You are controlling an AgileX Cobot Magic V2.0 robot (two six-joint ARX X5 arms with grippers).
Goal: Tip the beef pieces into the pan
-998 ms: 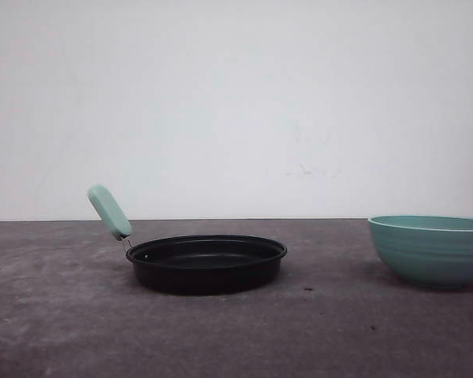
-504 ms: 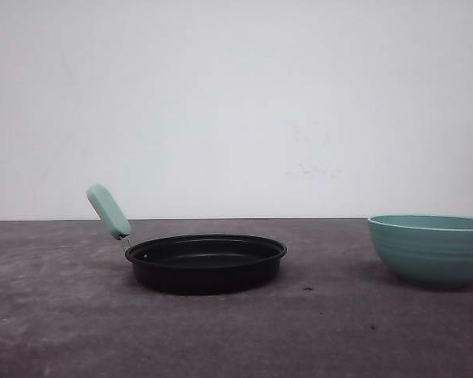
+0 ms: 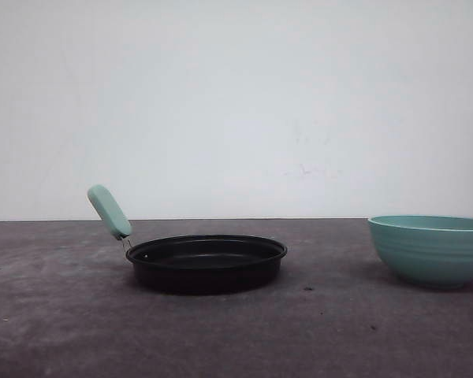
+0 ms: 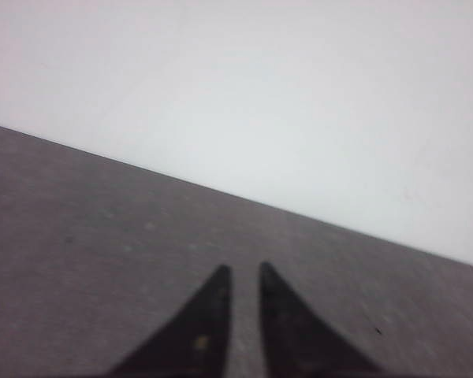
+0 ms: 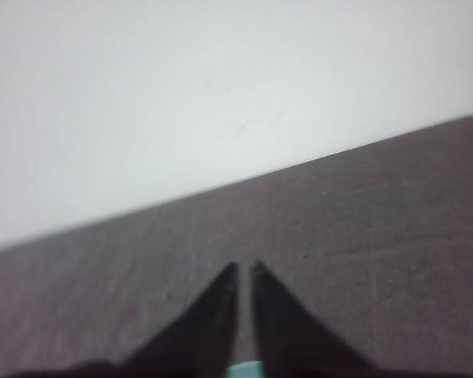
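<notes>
The black pan (image 3: 206,264) sits on the dark table left of centre, its mint-green handle (image 3: 109,211) angled up to the left. Nothing shows inside the pan. The beef pieces are out of view. My left gripper (image 4: 244,272) hovers over bare table with its dark fingers close together, a narrow strip of table between them. My right gripper (image 5: 244,268) is likewise over bare table, fingers nearly touching and nothing held. A small teal patch (image 5: 244,368) shows low between the right fingers; I cannot tell what it is.
A teal ribbed bowl (image 3: 430,250) stands at the right edge of the table, and its inside is hidden from this angle. A white wall (image 3: 236,102) closes off the back. Bare grey table (image 3: 63,331) lies in front of the pan and bowl.
</notes>
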